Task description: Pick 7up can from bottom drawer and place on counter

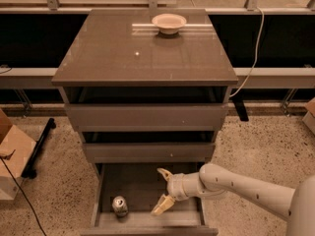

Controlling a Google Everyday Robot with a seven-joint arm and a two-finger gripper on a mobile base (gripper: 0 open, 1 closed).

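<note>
The 7up can [119, 205] stands upright in the front left part of the open bottom drawer [147, 220], its silvery top showing. My gripper [162, 190] is open, its two pale fingers spread, inside the drawer to the right of the can and about a can's width or two away from it. It holds nothing. The arm reaches in from the right. The counter [123, 53] forms the cabinet's glossy top, above the two drawers that are partly pulled out.
A pale bowl [169, 21] sits at the back of the counter. A cardboard box [12, 156] and a black stand foot [39, 146] are on the floor at the left. A white cable [253, 48] hangs at the right. Speckled floor surrounds the cabinet.
</note>
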